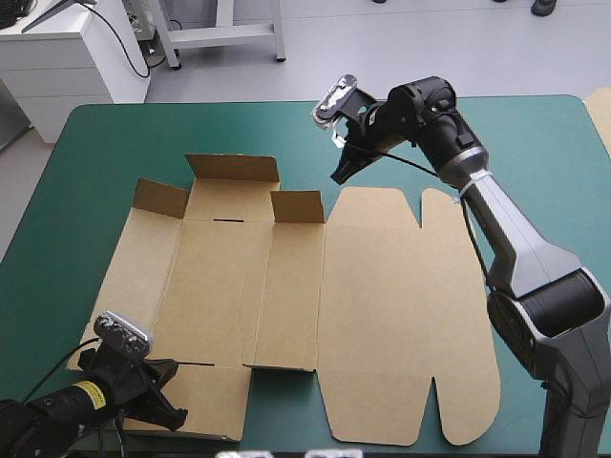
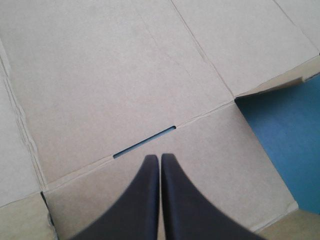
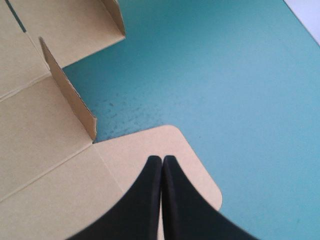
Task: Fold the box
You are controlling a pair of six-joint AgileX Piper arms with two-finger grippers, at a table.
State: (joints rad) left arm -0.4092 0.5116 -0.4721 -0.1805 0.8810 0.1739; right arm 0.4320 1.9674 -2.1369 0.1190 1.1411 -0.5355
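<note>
Teal-green cover [image 1: 535,143] lies over the whole table, and on it we see the box [image 1: 382,305], a cut brown sheet opened out almost flat across the middle. Its broad lid panel [image 1: 401,248], with rounded corners, lies toward the table's right side, and the narrower panels lie toward the left. Along the far edge three short flaps stand up: a left flap [image 1: 160,197], a wider middle flap [image 1: 234,169], and a right flap [image 1: 298,206] just beside the lid panel.

At the near left corner of the sheet we find the left gripper [image 1: 175,412]. In its own view the left gripper [image 2: 160,160] has its black fingers pressed together into one point, with nothing between them. It hangs over a near panel of board, and a narrow slot [image 2: 145,142] in the fold line lies just ahead of it. Bare cover [image 2: 285,140] shows beside that panel.

Over the sheet's far edge, the right gripper [image 1: 340,175] points down from its raised arm. In its wrist view the right gripper [image 3: 162,161] is likewise pressed together and empty, above a rounded corner [image 3: 195,165] of the lid panel. The right flap [image 3: 70,92] stands upright near it.

Neither gripper's tips touch the board.
</note>
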